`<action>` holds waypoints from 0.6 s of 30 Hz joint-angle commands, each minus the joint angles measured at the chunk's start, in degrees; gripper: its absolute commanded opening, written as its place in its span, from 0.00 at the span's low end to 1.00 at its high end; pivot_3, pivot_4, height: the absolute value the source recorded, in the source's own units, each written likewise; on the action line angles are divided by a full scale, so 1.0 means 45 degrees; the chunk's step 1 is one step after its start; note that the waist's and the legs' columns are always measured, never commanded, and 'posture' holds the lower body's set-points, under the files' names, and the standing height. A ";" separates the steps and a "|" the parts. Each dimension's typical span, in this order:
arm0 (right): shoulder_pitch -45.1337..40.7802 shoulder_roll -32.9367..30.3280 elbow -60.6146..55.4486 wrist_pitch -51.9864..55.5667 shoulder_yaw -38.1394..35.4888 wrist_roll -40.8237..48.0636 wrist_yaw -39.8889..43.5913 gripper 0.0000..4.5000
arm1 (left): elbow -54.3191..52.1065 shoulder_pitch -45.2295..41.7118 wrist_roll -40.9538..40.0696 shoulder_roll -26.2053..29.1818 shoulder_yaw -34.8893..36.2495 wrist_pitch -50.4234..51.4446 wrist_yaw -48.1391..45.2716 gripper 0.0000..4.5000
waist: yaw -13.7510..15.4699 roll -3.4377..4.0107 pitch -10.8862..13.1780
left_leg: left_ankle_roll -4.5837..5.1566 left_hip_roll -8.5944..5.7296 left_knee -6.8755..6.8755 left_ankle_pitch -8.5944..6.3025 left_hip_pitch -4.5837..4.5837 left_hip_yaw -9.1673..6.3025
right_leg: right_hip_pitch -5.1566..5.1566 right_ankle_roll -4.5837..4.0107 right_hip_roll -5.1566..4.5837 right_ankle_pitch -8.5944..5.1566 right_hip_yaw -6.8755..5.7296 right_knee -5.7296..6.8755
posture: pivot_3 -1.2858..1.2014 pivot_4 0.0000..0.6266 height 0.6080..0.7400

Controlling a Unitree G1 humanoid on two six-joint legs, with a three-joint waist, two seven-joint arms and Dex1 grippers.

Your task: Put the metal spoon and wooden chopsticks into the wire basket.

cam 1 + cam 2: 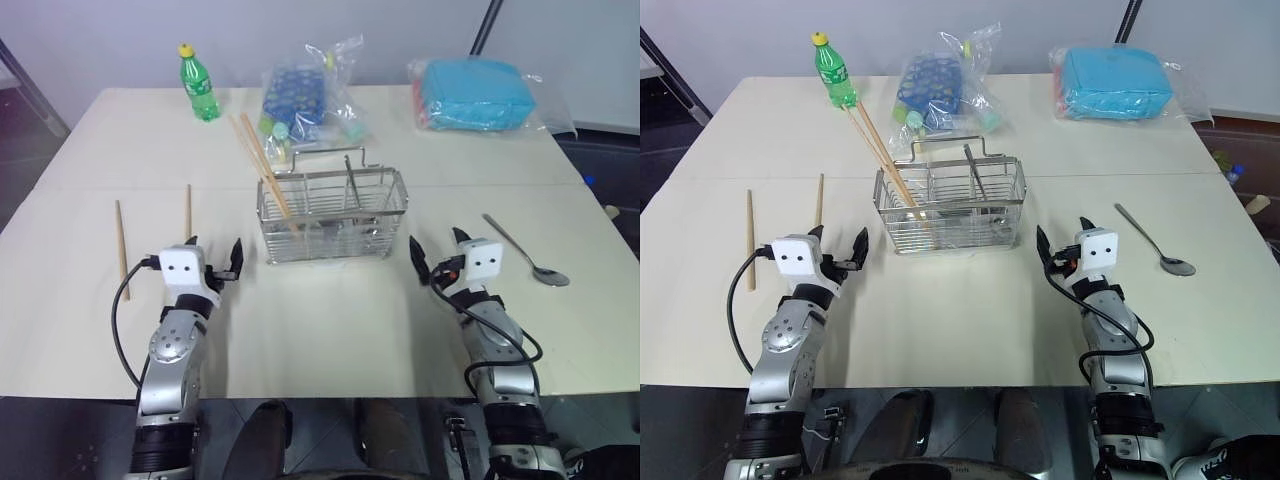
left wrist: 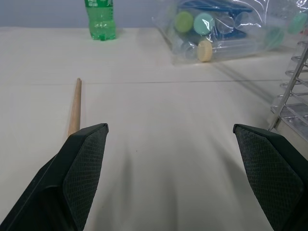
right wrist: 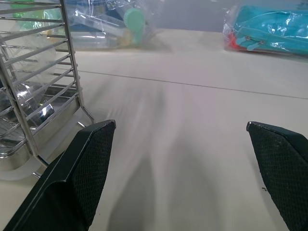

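The wire basket (image 1: 333,215) stands in the middle of the table. Two wooden chopsticks (image 1: 262,165) lean out of its left end, and a metal handle (image 1: 350,175) stands inside it. Two more chopsticks lie flat on the left, one (image 1: 121,248) further out and one (image 1: 188,212) just ahead of my left gripper (image 1: 214,250). That gripper is open and empty, left of the basket. The metal spoon (image 1: 525,250) lies on the table at the right. My right gripper (image 1: 436,245) is open and empty, between the basket and the spoon.
At the back of the table stand a green bottle (image 1: 199,83), a clear bag of blue items (image 1: 305,92) and a teal pack in plastic (image 1: 472,94). The table's near edge runs just under my forearms.
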 commanded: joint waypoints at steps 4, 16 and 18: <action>-0.0056 -0.0015 -0.0389 -0.0153 0.0011 0.0009 -0.0002 1.00 | -0.0469 -0.0109 -0.0039 -0.0005 0.0004 -0.0090 -0.0016 0.97 | 0.0000 0.0000 0.0000 | 0.0000 0.0000 0.0000 0.0000 0.0000 0.0000 | 0.0000 0.0000 0.0000 0.0000 0.0000 0.0000 | 0.52 0.24 1.00; -0.0198 -0.0003 -0.0250 -0.0187 0.0035 0.0007 -0.0012 1.00 | 0.0113 -0.0037 -0.0066 0.0030 0.0118 -0.0731 -0.0229 0.97 | 0.0000 0.0000 0.0000 | 0.0000 0.0000 0.0000 0.0000 0.0000 0.0000 | 0.0000 0.0000 0.0000 0.0000 0.0000 0.0000 | 0.52 0.24 1.00; -0.0212 0.0004 -0.0227 -0.0201 0.0038 0.0003 -0.0017 1.00 | 0.0253 -0.0043 -0.0086 0.0043 0.0148 -0.0851 -0.0274 0.97 | 0.0001 0.0000 0.0000 | 0.0000 0.0000 0.0000 0.0000 0.0000 0.0000 | 0.0000 0.0000 0.0000 0.0000 0.0000 0.0000 | 0.52 0.24 1.00</action>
